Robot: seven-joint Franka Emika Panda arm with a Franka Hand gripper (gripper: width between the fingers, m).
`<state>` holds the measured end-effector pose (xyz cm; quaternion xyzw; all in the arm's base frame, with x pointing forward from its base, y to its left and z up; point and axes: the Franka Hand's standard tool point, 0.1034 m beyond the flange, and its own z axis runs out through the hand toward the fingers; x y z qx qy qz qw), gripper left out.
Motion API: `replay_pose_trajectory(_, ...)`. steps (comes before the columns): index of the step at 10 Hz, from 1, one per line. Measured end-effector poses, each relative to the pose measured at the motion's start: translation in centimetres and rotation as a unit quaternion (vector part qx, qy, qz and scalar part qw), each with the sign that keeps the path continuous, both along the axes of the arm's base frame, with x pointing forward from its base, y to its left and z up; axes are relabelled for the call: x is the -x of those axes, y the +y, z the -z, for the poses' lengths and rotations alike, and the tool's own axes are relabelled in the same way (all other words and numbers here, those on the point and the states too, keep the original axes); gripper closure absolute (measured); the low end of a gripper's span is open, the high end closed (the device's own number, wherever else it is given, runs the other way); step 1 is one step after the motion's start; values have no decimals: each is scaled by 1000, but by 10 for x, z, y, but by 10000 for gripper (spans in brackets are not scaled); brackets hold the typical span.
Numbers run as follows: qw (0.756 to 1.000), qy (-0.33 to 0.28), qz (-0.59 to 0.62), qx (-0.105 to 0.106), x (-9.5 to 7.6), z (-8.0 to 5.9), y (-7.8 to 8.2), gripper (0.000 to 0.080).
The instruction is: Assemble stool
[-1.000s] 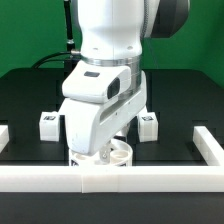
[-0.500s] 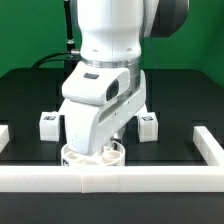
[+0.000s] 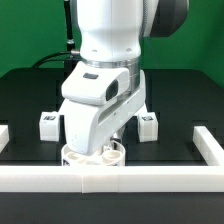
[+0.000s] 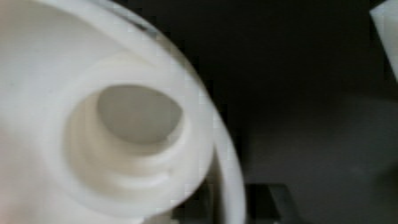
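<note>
From where I stand the arm [image 3: 100, 90] is bent low over the seat [image 3: 72, 156], which lies flat at the near edge of the worktop [image 3: 180, 100], right by the front rail [image 3: 150, 178]. I can't make out whether seat and rail touch. The jaws are nearly closed. The wrist view is very close and blurred. It shows the seat's curved rim and one round socket [image 4: 134, 110] facing the camera, with dark worktop beyond.

One leg [image 3: 47, 124] stands at the exterior view's left and another leg [image 3: 149, 124] at its right, both behind the seat and apart from it. I see no third.

My guess is the seat is being gripped or nudged into place. To do that well, the jaws should meet the seat squarely and keep it flat, so the sockets face up. The rail is close, so any slide should run along it or away from it rather than wedge the disc against it. The grip should also leave the sockets clear for the legs.
</note>
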<state>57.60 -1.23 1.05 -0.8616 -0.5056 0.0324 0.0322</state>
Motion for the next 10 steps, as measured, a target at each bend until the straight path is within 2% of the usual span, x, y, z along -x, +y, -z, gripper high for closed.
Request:
replay_pose_trajectory(5, 999, 2, -34, -12, 3, -3, 75, 753)
replay_pose_trajectory(7, 999, -1, -35, -18, 3, -2, 93, 755)
replay_pose_trajectory(10, 1000, -4, -24, -20, 4, -2, 112, 755)
